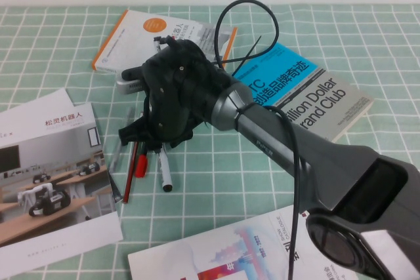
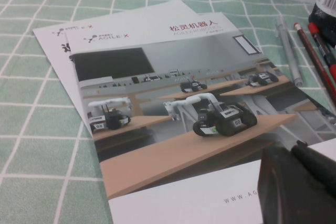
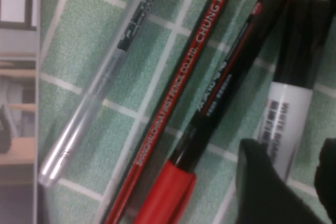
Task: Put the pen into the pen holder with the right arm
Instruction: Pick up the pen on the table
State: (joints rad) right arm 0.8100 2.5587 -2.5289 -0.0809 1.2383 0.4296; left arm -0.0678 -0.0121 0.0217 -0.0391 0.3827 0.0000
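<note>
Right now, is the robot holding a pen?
Not yet. The right hand hangs open over the white marker, one finger on each side, nothing gripped. The left hand is parked in front of the brochure.

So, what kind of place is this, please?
Probably a robot lab's demo table: a green checked tablecloth carries books, robot brochures and pens. The right gripper, open, hovers over the pen; the left gripper rests in front of a brochure.
</note>
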